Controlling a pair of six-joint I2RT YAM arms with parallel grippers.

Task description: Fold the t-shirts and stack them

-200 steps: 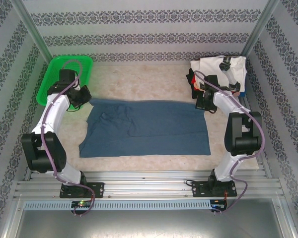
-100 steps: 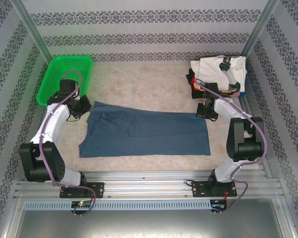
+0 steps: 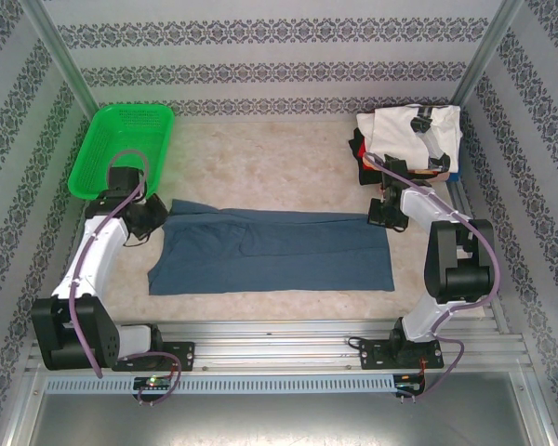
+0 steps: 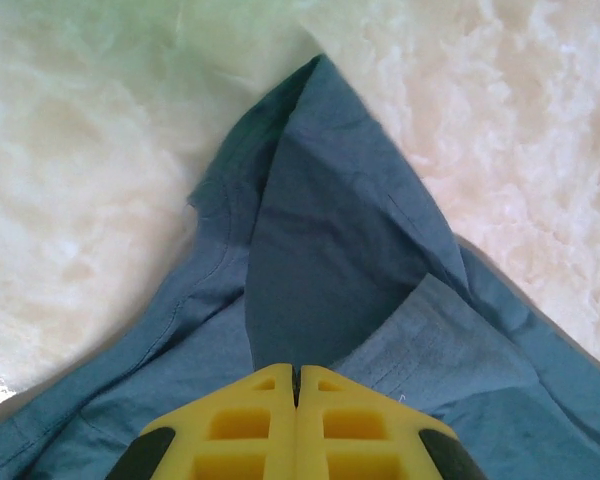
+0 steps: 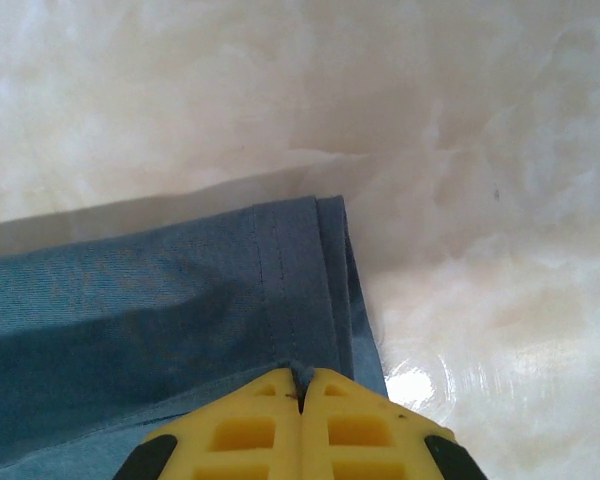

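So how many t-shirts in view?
4: slate-blue t-shirt spread mid-table; far right, white t-shirt on top, black t-shirt and red t-shirt edging out beneath. More may be hidden.

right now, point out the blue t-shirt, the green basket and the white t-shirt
blue t-shirt (image 3: 279, 251), top external view, middle of the cloth
green basket (image 3: 128, 132), top external view, bare mesh floor
white t-shirt (image 3: 400, 130), top external view, plain white area

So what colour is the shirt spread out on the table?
The t-shirt is plain dark slate-blue, clearest in the top external view.
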